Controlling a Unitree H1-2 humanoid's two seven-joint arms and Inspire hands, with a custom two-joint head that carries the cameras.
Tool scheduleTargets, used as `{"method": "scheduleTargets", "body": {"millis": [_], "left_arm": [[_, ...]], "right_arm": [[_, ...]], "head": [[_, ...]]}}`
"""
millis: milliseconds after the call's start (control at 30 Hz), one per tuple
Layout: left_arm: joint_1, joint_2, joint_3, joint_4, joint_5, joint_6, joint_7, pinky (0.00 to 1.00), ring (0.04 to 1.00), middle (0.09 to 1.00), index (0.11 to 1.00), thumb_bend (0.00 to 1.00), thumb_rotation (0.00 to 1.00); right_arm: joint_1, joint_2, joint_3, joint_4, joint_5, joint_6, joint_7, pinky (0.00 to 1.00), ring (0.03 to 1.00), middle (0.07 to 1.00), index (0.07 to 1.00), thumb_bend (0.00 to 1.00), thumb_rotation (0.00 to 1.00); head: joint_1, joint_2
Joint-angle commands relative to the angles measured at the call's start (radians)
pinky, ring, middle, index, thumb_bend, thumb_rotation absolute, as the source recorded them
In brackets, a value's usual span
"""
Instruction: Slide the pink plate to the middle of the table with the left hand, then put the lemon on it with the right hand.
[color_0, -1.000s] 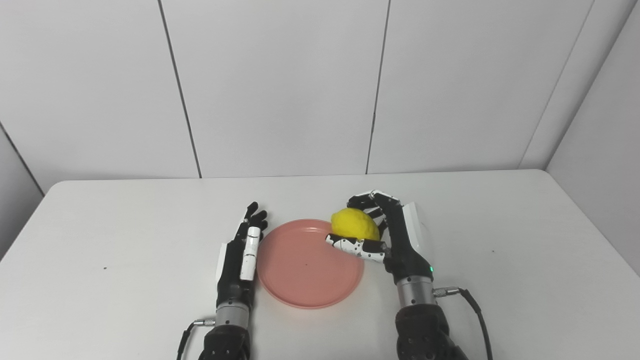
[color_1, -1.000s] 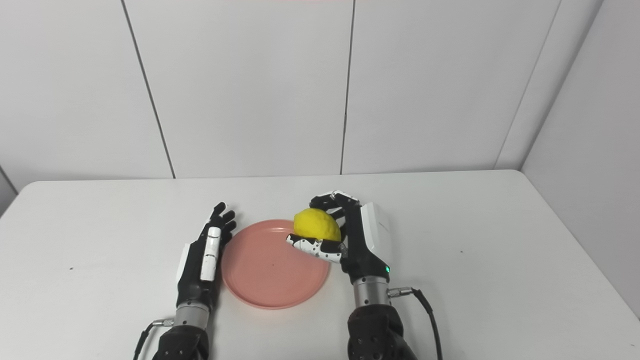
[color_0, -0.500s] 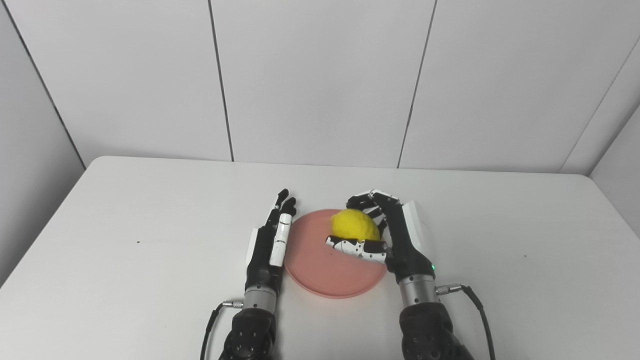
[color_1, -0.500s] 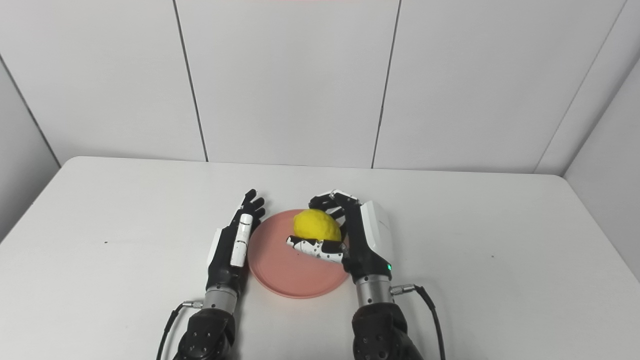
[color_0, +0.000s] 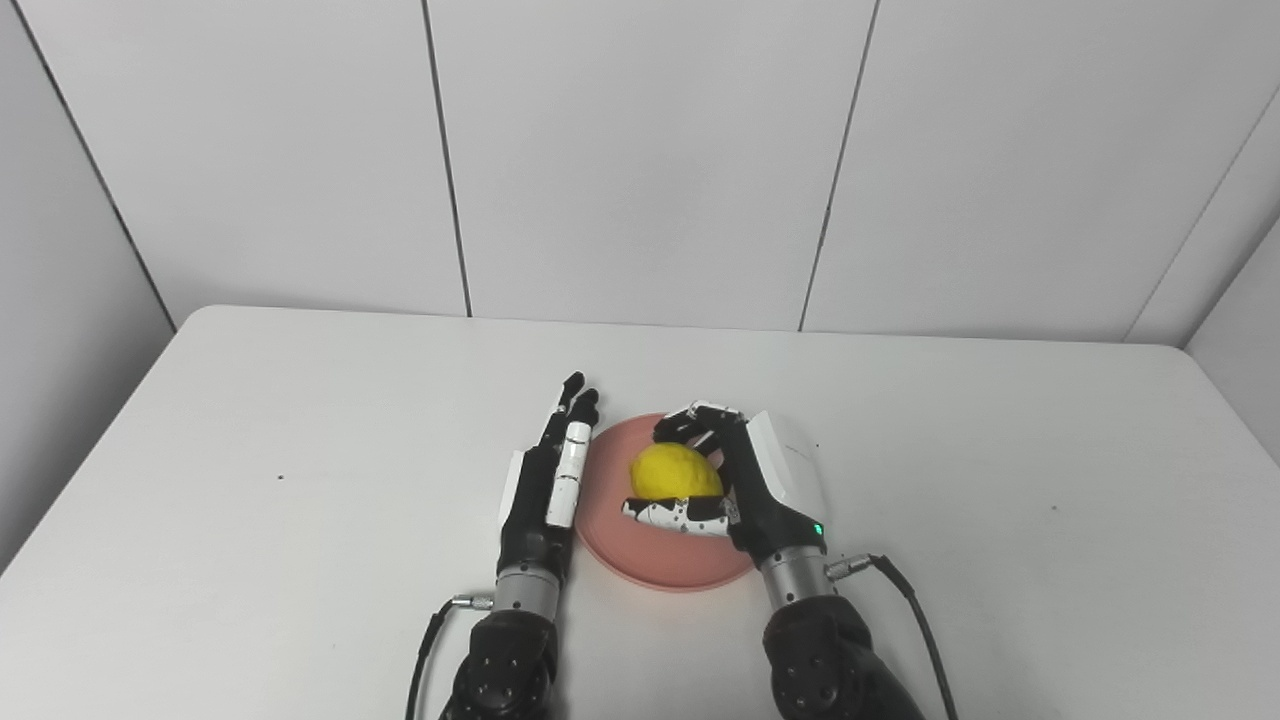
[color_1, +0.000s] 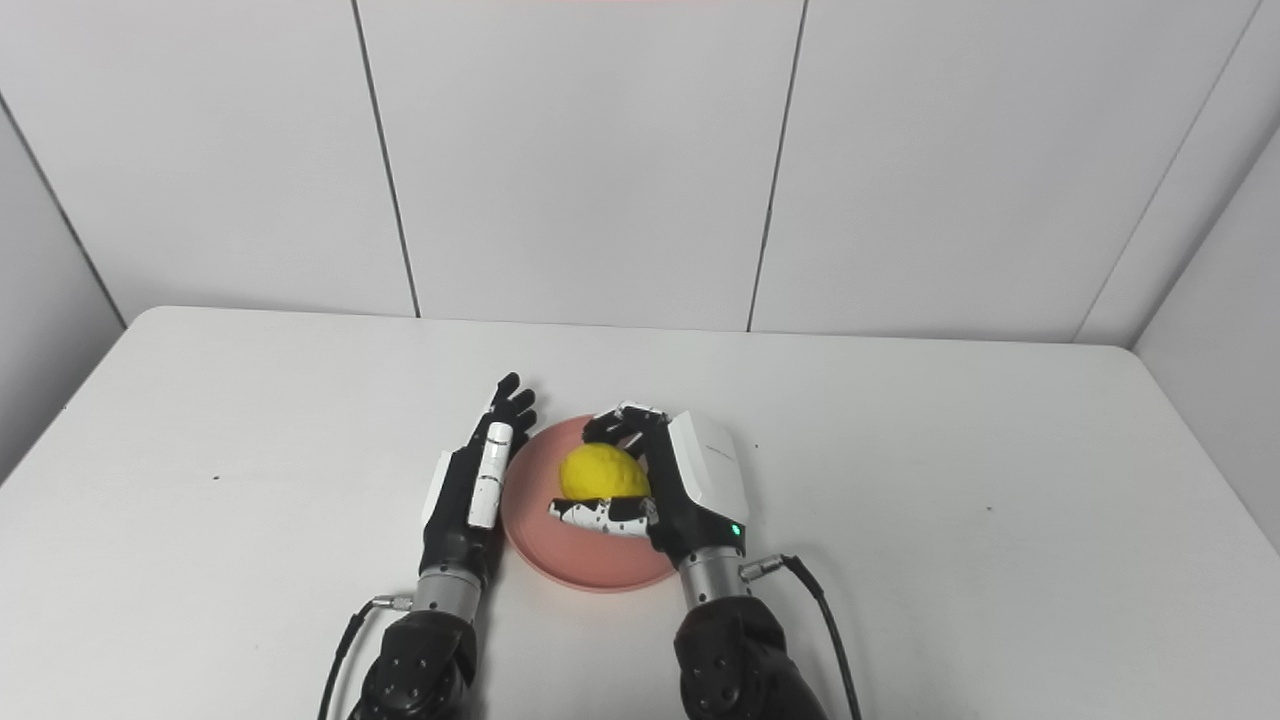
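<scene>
The pink plate (color_0: 620, 540) lies near the middle of the white table. My right hand (color_0: 745, 485) is shut on the yellow lemon (color_0: 675, 470) and holds it over the middle of the plate; whether the lemon touches the plate I cannot tell. My left hand (color_0: 550, 480) is open with fingers straight, standing on edge against the plate's left rim. In the right eye view the lemon (color_1: 600, 472) and the plate (color_1: 540, 540) show the same.
The white table (color_0: 250, 450) extends to both sides and to the wall panels behind. Cables (color_0: 900, 590) trail from both wrists. A few small dark specks (color_0: 280, 477) mark the tabletop.
The camera has shifted, so the whole picture moved. My right hand has carried the lemon leftward from the plate's right rim to over its middle. The left hand stays beside the plate.
</scene>
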Motion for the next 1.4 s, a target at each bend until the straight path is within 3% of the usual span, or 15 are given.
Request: {"method": "scheduleTargets", "body": {"millis": [0, 267, 533, 567, 600, 667, 700, 767, 833, 867, 900, 967, 1033, 1133, 1367], "left_arm": [[0.001, -0.011, -0.006, 0.013, 0.007, -0.019, 0.001, 0.94, 0.936, 0.933, 0.93, 0.62, 1.0], [-0.001, -0.012, 0.003, 0.012, 0.012, -0.006, 0.014, 0.93, 0.927, 0.925, 0.925, 0.62, 1.0], [0.001, -0.01, 0.005, 0.012, 0.009, -0.011, 0.014, 0.92, 0.919, 0.919, 0.908, 0.62, 1.0], [0.0, -0.01, 0.005, 0.011, 0.01, -0.012, 0.014, 0.92, 0.924, 0.926, 0.913, 0.62, 1.0], [0.0, -0.008, 0.004, 0.011, 0.013, -0.009, 0.015, 0.92, 0.926, 0.931, 0.917, 0.62, 1.0], [0.001, -0.006, 0.004, 0.007, 0.013, -0.003, 0.013, 0.92, 0.93, 0.936, 0.923, 0.62, 1.0], [0.002, -0.004, 0.003, 0.005, 0.013, -0.001, 0.011, 0.92, 0.93, 0.936, 0.923, 0.62, 1.0], [0.002, 0.0, 0.004, 0.005, 0.01, -0.004, 0.006, 0.92, 0.932, 0.935, 0.924, 0.62, 1.0], [0.002, 0.003, 0.006, 0.007, 0.006, -0.009, 0.003, 0.91, 0.928, 0.929, 0.919, 0.62, 1.0], [0.003, 0.003, 0.007, 0.007, 0.005, -0.011, 0.003, 0.9, 0.92, 0.919, 0.91, 0.62, 1.0], [0.004, 0.003, 0.008, 0.004, 0.008, -0.007, 0.008, 0.9, 0.92, 0.918, 0.91, 0.62, 1.0], [0.005, 0.004, 0.008, 0.001, 0.014, -0.004, 0.013, 0.9, 0.915, 0.913, 0.901, 0.63, 1.0], [0.005, 0.004, 0.01, 0.0, 0.015, -0.002, 0.015, 0.9, 0.913, 0.912, 0.9, 0.63, 1.0], [0.004, 0.01, 0.008, -0.002, 0.026, 0.008, 0.015, 0.93, 0.918, 0.911, 0.904, 0.64, 1.0], [0.001, 0.023, 0.01, -0.009, 0.048, 0.035, 0.008, 0.94, 0.918, 0.917, 0.915, 0.68, 1.0]], "right_arm": [[-0.05, -0.002, 0.006, -0.003, -0.015, -0.074, -0.022, 0.23, 0.445, 0.47, 0.492, 0.52, 0.0], [-0.078, -0.004, 0.008, 0.082, -0.031, -0.107, -0.044, 0.26, 0.447, 0.513, 0.473, 0.51, 0.0], [-0.091, -0.016, 0.009, 0.13, -0.051, -0.153, -0.088, 0.43, 0.444, 0.555, 0.475, 0.51, 0.0], [-0.09, -0.017, 0.008, 0.131, -0.05, -0.159, -0.092, 0.51, 0.593, 0.66, 0.489, 0.5, 0.07], [-0.087, -0.018, 0.009, 0.128, -0.055, -0.166, -0.102, 0.56, 0.671, 0.715, 0.544, 0.48, 0.07], [-0.082, -0.023, 0.013, 0.127, -0.065, -0.181, -0.123, 0.7, 0.789, 0.803, 0.732, 0.45, 0.02], [-0.08, -0.023, 0.014, 0.128, -0.069, -0.19, -0.136, 0.72, 0.796, 0.809, 0.741, 0.45, 0.02], [-0.073, -0.021, 0.012, 0.126, -0.071, -0.202, -0.151, 0.78, 0.833, 0.837, 0.777, 0.45, 0.08], [-0.064, -0.019, 0.01, 0.118, -0.07, -0.206, -0.161, 0.87, 0.888, 0.883, 0.817, 0.49, 0.28], [-0.061, -0.018, 0.009, 0.114, -0.07, -0.207, -0.164, 0.93, 0.926, 0.912, 0.846, 0.55, 0.44], [-0.053, -0.018, 0.008, 0.1, -0.067, -0.207, -0.163, 0.93, 0.929, 0.914, 0.848, 0.56, 0.45], [-0.039, -0.021, 0.007, 0.075, -0.059, -0.207, -0.154, 0.98, 0.968, 0.947, 0.889, 0.61, 0.6], [-0.028, -0.024, 0.005, 0.049, -0.053, -0.203, -0.142, 1.0, 0.984, 0.964, 0.912, 0.62, 0.68], [-0.015, -0.028, 0.002, 0.023, -0.046, -0.208, -0.139, 1.0, 0.992, 0.973, 0.93, 0.64, 0.77], [0.017, -0.026, -0.036, -0.023, 0.027, -0.265, -0.141, 1.0, 0.979, 0.966, 0.953, 0.65, 0.83]], "head": [[0.001, -0.001], [-0.003, -0.002], [-0.01, -0.003], [-0.01, -0.003], [-0.012, -0.002], [-0.014, -0.003], [-0.016, -0.004], [-0.019, -0.004], [-0.021, -0.003], [-0.021, -0.003], [-0.023, -0.002], [-0.024, -0.001], [-0.025, -0.001], [-0.026, 0.001], [-0.03, 0.003]]}}
